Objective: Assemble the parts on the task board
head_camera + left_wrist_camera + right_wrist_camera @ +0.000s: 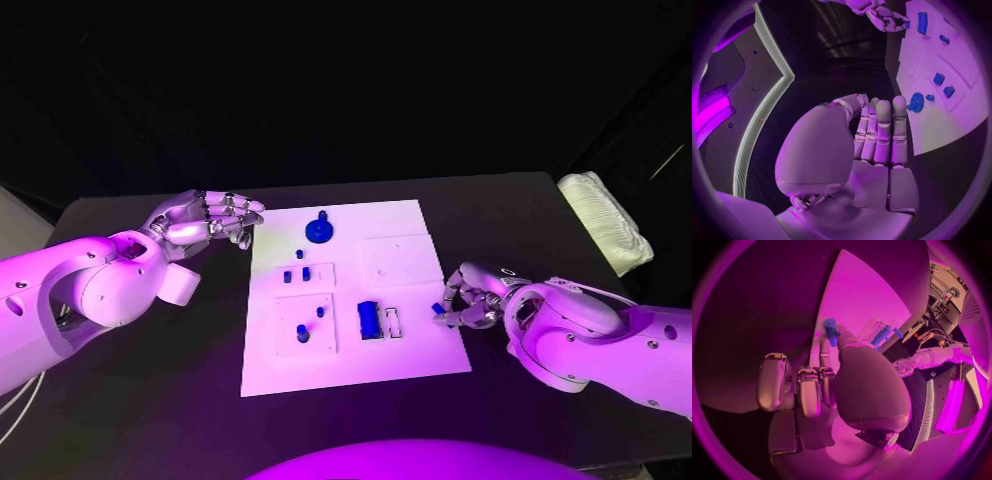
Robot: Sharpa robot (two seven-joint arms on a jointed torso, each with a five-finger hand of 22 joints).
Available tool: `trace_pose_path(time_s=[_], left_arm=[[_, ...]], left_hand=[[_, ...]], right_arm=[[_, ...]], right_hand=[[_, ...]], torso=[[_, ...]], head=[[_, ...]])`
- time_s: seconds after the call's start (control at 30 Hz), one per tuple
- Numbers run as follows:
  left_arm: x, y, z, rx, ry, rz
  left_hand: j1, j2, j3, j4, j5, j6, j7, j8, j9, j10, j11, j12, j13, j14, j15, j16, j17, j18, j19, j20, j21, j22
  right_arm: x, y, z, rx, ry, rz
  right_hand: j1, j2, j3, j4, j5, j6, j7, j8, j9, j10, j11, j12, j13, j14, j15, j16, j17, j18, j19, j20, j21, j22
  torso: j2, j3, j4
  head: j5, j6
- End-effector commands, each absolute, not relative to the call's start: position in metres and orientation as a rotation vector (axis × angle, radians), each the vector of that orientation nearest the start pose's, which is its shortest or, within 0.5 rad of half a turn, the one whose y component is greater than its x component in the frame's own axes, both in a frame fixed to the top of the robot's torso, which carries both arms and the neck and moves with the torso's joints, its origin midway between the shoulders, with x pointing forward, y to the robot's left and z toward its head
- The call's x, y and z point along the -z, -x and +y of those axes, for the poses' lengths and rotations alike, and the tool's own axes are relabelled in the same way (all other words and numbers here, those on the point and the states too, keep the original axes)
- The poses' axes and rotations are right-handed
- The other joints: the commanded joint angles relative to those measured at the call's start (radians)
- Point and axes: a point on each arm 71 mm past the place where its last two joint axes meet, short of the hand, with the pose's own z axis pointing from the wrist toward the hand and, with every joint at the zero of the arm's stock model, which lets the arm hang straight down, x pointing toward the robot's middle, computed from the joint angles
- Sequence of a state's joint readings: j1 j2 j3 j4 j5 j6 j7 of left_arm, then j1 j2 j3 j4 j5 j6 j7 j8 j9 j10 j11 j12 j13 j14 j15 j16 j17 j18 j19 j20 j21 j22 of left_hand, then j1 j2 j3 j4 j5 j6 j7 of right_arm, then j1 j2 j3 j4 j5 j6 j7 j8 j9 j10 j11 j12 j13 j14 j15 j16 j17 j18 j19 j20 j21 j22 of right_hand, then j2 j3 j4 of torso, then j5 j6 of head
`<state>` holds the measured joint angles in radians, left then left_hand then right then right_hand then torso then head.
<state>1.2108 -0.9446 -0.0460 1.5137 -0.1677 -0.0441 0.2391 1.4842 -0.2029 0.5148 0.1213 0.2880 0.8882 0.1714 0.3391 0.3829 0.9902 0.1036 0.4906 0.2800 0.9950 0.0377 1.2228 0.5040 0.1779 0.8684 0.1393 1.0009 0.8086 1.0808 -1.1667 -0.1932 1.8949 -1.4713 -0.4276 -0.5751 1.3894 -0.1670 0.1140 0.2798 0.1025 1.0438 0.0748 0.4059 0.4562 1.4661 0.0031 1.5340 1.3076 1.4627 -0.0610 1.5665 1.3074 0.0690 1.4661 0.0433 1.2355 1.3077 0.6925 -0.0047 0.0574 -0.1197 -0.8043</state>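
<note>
The right hand pinches a small blue peg at the task board's right edge. The left hand hovers off the board's far-left corner — fingers stretched out, holding nothing. On the board lie a round blue part, small pieces and a blue block — all on the white surface.

No readable text, label or number anywhere.
</note>
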Motion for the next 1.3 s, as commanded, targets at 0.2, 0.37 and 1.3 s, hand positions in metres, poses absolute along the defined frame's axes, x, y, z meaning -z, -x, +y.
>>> trace_pose_path(time_s=[0.2,0.37,1.3], left_arm=[[0.182,-0.481,0.243,1.568,0.951,1.711],[0.182,-0.481,0.243,1.568,0.95,1.712],[0.182,-0.48,0.242,1.569,0.946,1.719]], left_hand=[[-0.001,0.011,0.006,-0.002,0.006,-0.008,0.002,-0.002,0.001,-0.005,0.001,0.006,-0.001,0.001,0.002,-0.006,0.001,0.006,0.001,-0.001,0.005,0.001],[-0.002,0.012,0.008,-0.004,0.006,-0.007,0.002,-0.001,0.002,-0.006,0.001,0.007,-0.001,0.001,0.002,-0.006,0.002,0.006,0.001,0.0,0.005,0.002],[-0.002,0.012,0.008,-0.004,0.006,-0.007,0.002,-0.001,0.002,-0.006,0.001,0.007,-0.001,0.001,0.002,-0.006,0.002,0.006,0.001,0.0,0.005,0.002]], right_arm=[[0.268,-0.358,-0.267,-0.201,-0.097,2.022],[0.268,-0.358,-0.262,-0.196,-0.072,2.013],[0.243,-0.357,-0.229,-0.47,-0.559,1.989]], right_hand=[[0.066,-0.014,0.069,-0.026,-0.002,0.006,-0.004,-0.033,-0.062,0.085,-0.007,-0.002,0.24,0.108,-0.007,0.004,0.263,-0.007,0.02,-0.005,-0.003,0.101],[0.07,-0.019,0.09,-0.028,-0.002,0.009,-0.002,-0.038,-0.066,0.084,-0.006,-0.003,0.24,0.108,-0.006,0.004,0.263,-0.008,0.02,-0.005,-0.002,0.102],[0.0,-0.026,0.155,0.003,-0.003,0.025,-0.006,-0.045,-0.071,0.093,-0.009,0.014,0.25,0.108,-0.007,0.004,0.263,-0.01,0.026,-0.006,0.008,0.111]], torso=[[-0.001,-0.0013,0.0002],[-0.001,-0.0018,0.0003],[0.0,-0.0015,0.0013]], head=[[-0.001,-0.003],[-0.002,-0.003],[-0.001,0.001]])
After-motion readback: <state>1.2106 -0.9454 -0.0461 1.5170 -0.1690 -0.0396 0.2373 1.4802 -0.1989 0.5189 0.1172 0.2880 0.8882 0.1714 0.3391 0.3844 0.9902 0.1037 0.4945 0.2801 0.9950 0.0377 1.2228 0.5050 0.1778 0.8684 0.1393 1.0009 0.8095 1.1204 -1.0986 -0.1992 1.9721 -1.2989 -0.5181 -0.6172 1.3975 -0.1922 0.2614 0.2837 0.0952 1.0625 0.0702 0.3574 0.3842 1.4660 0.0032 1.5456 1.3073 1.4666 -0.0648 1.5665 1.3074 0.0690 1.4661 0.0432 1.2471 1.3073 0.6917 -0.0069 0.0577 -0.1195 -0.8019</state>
